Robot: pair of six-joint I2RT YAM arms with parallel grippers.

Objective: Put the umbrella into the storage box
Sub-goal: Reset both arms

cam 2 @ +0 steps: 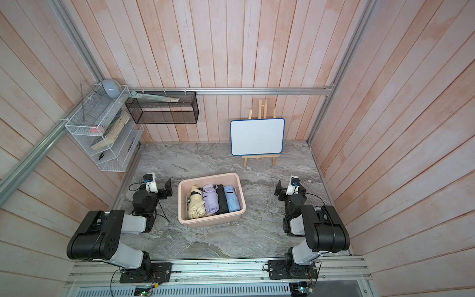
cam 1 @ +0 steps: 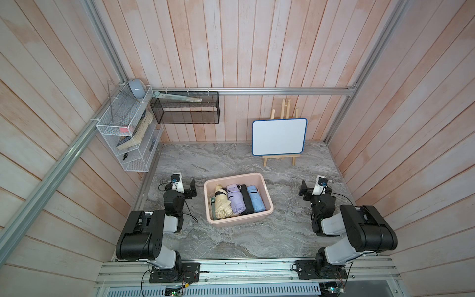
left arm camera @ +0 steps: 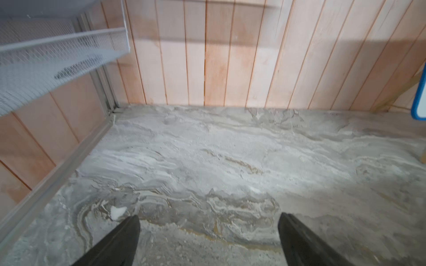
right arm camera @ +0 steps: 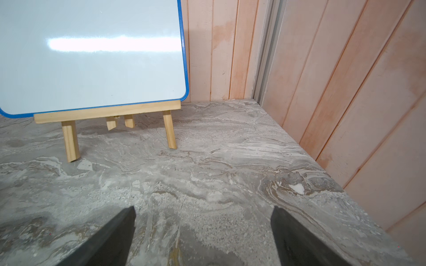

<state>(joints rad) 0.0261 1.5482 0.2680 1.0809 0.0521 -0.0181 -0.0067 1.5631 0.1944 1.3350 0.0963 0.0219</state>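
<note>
**Left gripper** (left arm camera: 208,221): the jaws are spread wide with nothing between them. In the left wrist view only the bare marble tabletop (left arm camera: 230,161) shows between the two black fingers (left arm camera: 119,244). In a top view the gripper stands to the left of the storage box (cam 1: 239,221), near it but not touching.

**Right gripper** (right arm camera: 202,210): the jaws are likewise spread wide and empty. It points toward the whiteboard (right arm camera: 92,53), which rests on a wooden easel (right arm camera: 107,111) at the back wall. In both top views it stands to the right of the box, well apart from it.

**Storage box:** the pale pink tub sits on the tabletop between the two arms. Four folded umbrellas lie inside it, side by side. From left to right these are:
- the cream umbrella (cam 1: 222,207)
- the lilac umbrella (cam 1: 236,199)
- the black umbrella (cam 1: 246,199)
- the blue umbrella (cam 1: 255,199)

A small greenish item lies against the left inner wall beside the cream umbrella; what it is cannot be told.

**Surroundings:** a white wire shelf rack (cam 1: 126,133) hangs on the left wall. A black mesh basket (cam 1: 187,110) hangs on the back wall.
</note>
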